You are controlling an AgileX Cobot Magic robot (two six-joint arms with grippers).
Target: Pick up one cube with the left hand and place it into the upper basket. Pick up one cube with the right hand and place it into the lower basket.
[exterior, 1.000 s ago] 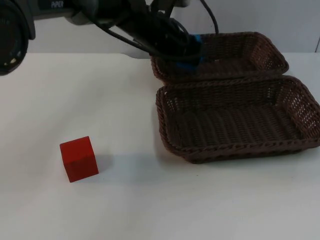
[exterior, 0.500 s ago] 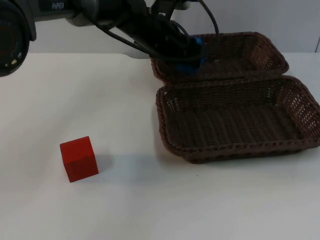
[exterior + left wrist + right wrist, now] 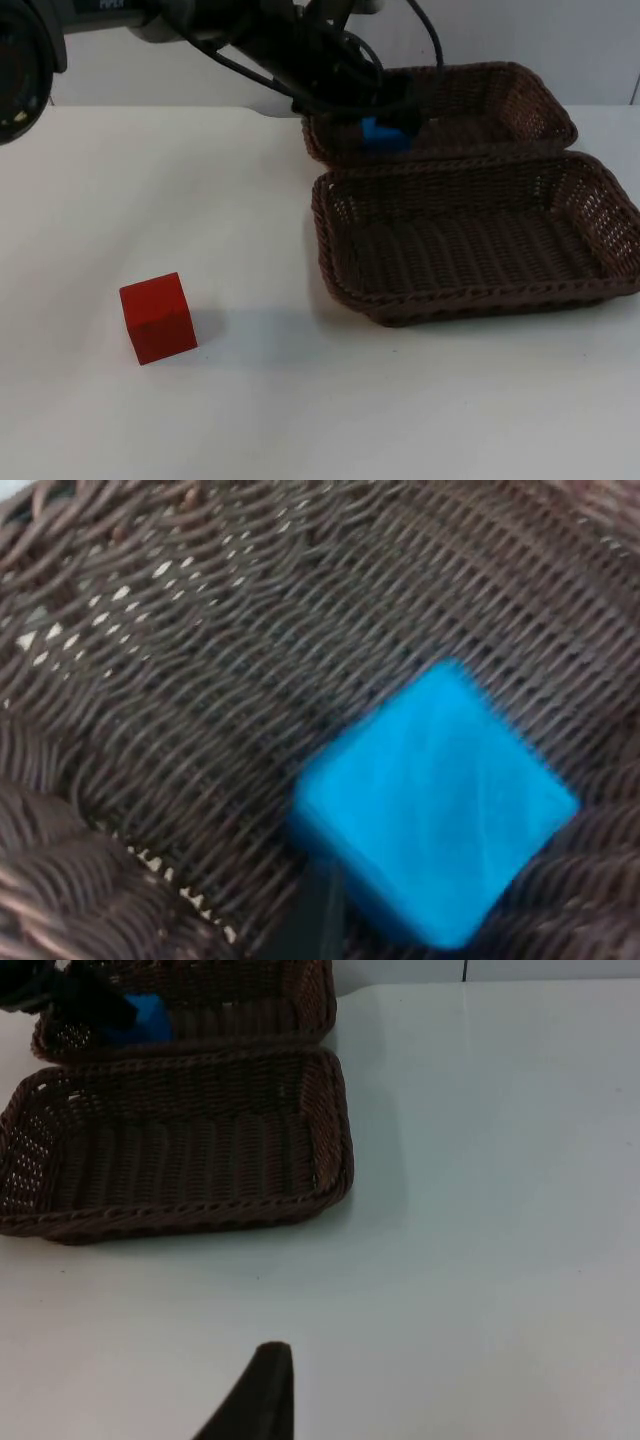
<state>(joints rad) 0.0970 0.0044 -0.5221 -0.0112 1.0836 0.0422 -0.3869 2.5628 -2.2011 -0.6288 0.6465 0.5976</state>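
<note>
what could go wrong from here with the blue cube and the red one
The blue cube lies in the upper brown wicker basket near its left end wall, with the left gripper just above it; a careless pull-back might snag the weave or nudge the cube. The red cube sits far left of the lower brown wicker basket, a long cross-table reach for the waiting right gripper.

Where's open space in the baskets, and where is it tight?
The lower basket has its whole floor bare. In the upper basket, the end toward the picture's right is free; the other end is crowded by the blue cube and the left tool over it.
</note>
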